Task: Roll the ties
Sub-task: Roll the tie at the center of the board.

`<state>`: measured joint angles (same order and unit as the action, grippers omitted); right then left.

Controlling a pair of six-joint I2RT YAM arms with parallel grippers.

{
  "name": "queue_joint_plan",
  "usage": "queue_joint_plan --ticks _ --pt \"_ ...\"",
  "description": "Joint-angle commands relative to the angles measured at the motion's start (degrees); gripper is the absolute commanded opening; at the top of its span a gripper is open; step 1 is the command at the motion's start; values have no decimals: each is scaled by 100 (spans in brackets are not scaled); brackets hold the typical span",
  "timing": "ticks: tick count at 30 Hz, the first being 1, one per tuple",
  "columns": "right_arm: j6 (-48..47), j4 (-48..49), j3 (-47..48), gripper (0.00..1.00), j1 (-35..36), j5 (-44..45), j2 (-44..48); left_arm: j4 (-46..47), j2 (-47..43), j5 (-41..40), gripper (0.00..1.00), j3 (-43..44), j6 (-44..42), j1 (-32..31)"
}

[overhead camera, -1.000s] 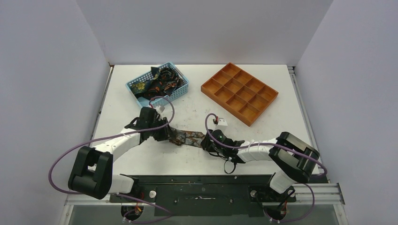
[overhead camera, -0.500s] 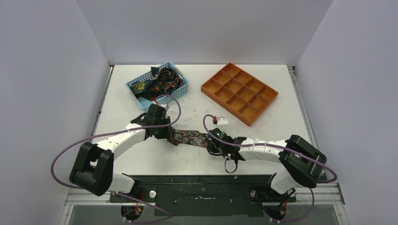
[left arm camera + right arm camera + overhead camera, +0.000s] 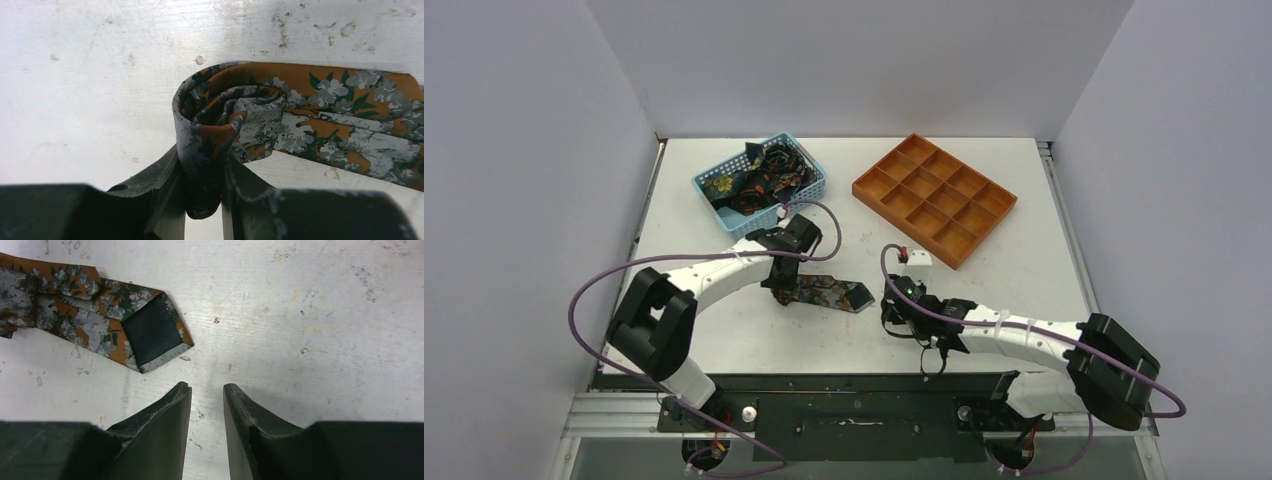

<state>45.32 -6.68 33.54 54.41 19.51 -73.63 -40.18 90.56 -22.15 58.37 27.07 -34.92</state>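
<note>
One orange and grey floral tie [image 3: 824,293] lies across the table's middle. Its left part is coiled into a loose roll [image 3: 220,120]. My left gripper [image 3: 782,285] is shut on that roll, with the fabric pinched between the fingers [image 3: 202,175]. The tie's pointed end [image 3: 152,335], dark lining up, lies flat up and to the left of my right gripper [image 3: 206,388]. That gripper [image 3: 894,312] is open a little, empty, just right of the tie's tip, over bare table. More ties [image 3: 764,178] lie heaped in the basket.
A light-blue mesh basket [image 3: 714,185] stands at the back left. An orange compartment tray [image 3: 934,197] stands at the back right. A small white part of my right arm sits near the tray's front corner. The white table surface [image 3: 1024,270] is scuffed.
My left gripper has turned, still holding the tie. My right gripper has let go of the tie's tip and drawn back to the right.
</note>
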Motion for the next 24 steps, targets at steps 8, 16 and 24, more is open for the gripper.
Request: queue_joint_plan --ticks 8,16,24 --pt "120 -313 -393 32 -88 563 947 -1738 899 -2262 0 1038 574 -812" --pt "132 -587 -566 33 -145 700 1592 -2539 1803 -3025 0 1723 1073 -1440" --pt "52 -744 -626 35 -203 717 1953 -2818 2811 -3201 13 2114 1442 -1972"
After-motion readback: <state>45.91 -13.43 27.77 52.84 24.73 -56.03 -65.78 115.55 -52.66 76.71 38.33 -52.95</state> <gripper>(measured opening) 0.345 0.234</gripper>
